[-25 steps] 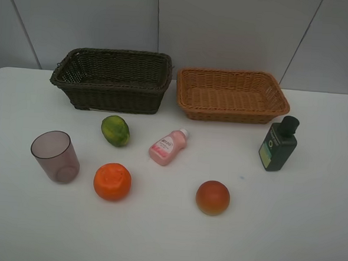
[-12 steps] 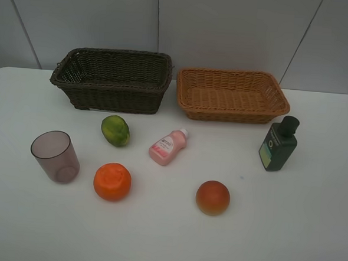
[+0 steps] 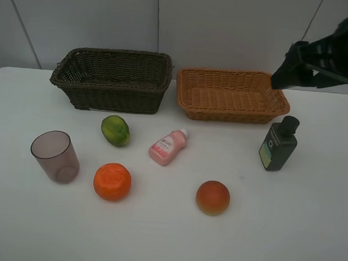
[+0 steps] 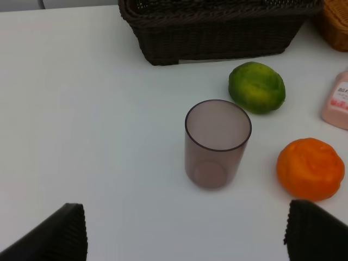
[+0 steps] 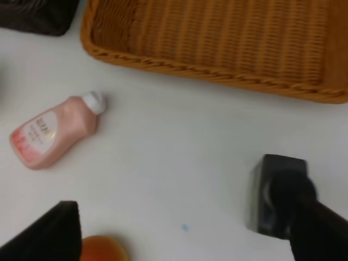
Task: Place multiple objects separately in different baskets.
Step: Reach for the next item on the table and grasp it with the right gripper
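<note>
Right wrist view: right gripper (image 5: pixel 185 239) jaws were spread wide, gripping nothing. Dark green bottle (image 5: pixel 276 194) stood upright below, by one finger; contact could not be judged. Pink bottle (image 5: pixel 54 130) lay on its side further off. Peach-like fruit (image 5: pixel 103 249) sat at frame edge, tan basket (image 5: pixel 163 62) beyond.

Exterior view: same gripper hung over tan basket's right end, apart from dark green bottle.

Left gripper (image 4: pixel 185 236) jaws were also wide. Mauve cup (image 4: pixel 217 142) stood upright ahead, untouched. Green fruit (image 4: pixel 256 87) and orange (image 4: pixel 310 168) were near cup, dark basket (image 4: pixel 217 38) behind. All six items rested on white table (image 3: pixel 309 233), outside baskets.
</note>
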Robot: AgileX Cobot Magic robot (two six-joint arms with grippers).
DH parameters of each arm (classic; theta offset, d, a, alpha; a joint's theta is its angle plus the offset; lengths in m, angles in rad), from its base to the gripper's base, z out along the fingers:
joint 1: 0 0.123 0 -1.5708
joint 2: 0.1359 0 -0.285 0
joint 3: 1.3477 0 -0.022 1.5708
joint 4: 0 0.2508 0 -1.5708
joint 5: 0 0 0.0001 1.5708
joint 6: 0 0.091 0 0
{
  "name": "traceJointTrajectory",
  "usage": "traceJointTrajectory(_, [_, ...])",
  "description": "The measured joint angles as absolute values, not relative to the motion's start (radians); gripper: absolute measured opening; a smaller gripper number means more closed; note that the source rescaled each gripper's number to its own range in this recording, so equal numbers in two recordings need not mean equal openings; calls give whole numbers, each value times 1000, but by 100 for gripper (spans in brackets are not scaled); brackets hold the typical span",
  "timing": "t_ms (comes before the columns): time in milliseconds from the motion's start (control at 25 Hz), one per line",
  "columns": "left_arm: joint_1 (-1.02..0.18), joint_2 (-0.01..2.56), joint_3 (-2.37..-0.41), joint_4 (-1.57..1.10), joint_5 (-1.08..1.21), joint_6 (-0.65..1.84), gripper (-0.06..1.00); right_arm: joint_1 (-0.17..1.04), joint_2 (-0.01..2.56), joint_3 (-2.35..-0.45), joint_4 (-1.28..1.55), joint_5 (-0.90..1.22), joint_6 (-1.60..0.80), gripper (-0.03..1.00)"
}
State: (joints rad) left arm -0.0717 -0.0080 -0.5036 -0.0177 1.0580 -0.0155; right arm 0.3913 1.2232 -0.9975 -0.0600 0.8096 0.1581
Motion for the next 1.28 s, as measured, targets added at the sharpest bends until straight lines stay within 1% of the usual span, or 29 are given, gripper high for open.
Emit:
traceJointTrajectory(200, [-72, -8, -504, -18, 1058, -16, 94, 515, 1400, -1069, -60, 883, 224, 72])
traceJointTrajectory(400, [-72, -8, -504, -18, 1058, -16, 94, 614, 1531, -1099, -60, 928, 362, 73])
traceJointTrajectory(640, [-72, -8, -504, -18, 1058, -16, 94, 706, 1627, -1102, -60, 942, 508, 85])
traceJointTrajectory(760, [-72, -8, -504, -18, 1058, -16, 94, 744, 1651, -1099, -61, 933, 562, 88])
traceJointTrajectory(880, [-72, -8, -504, -18, 1058, -16, 94, 764, 1665, -1059, -74, 885, 627, 88])
traceJointTrajectory(1120, [-72, -8, -504, -18, 1058, -16, 94, 764, 1670, -916, -87, 755, 746, 88])
traceJointTrajectory(1280, [-72, -8, -504, -18, 1058, -16, 94, 764, 1670, -897, -134, 717, 822, 88])
